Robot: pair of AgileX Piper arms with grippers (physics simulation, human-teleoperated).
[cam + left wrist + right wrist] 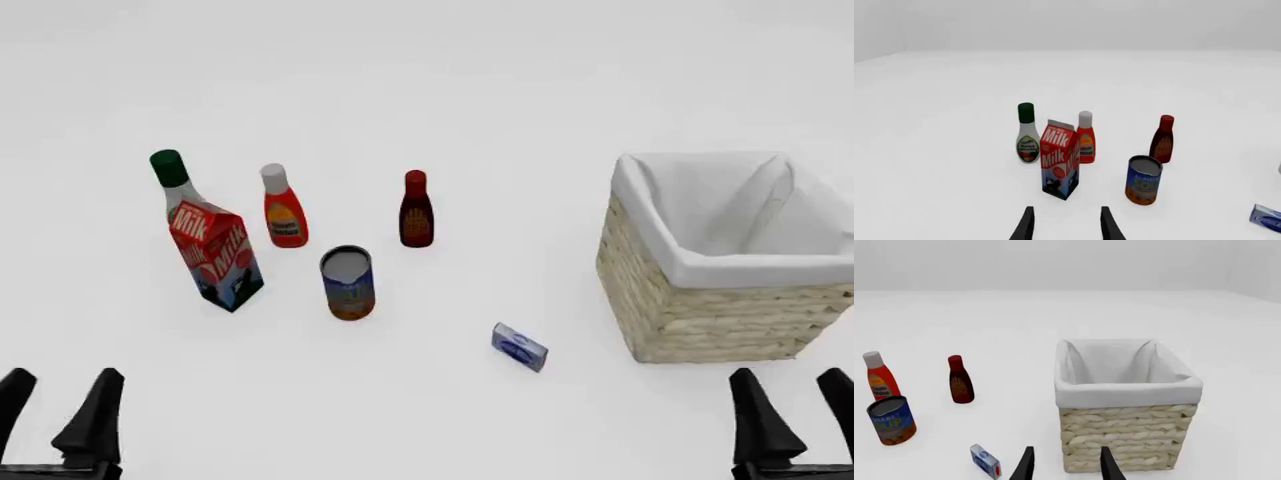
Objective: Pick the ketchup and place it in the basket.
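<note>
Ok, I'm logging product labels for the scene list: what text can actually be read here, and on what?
"Milk": red milk carton, printed twice.
Ketchup label: too blurred to read.
Soup can: blurred.
Green-capped dressing bottle, dark maroon bottle, small blue box: unreadable.

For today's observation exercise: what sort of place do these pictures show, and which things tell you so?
Probably a simulated tabletop test scene, not a real kitchen: a featureless white table, groceries like the ketchup and milk carton, and a lined basket.
</note>
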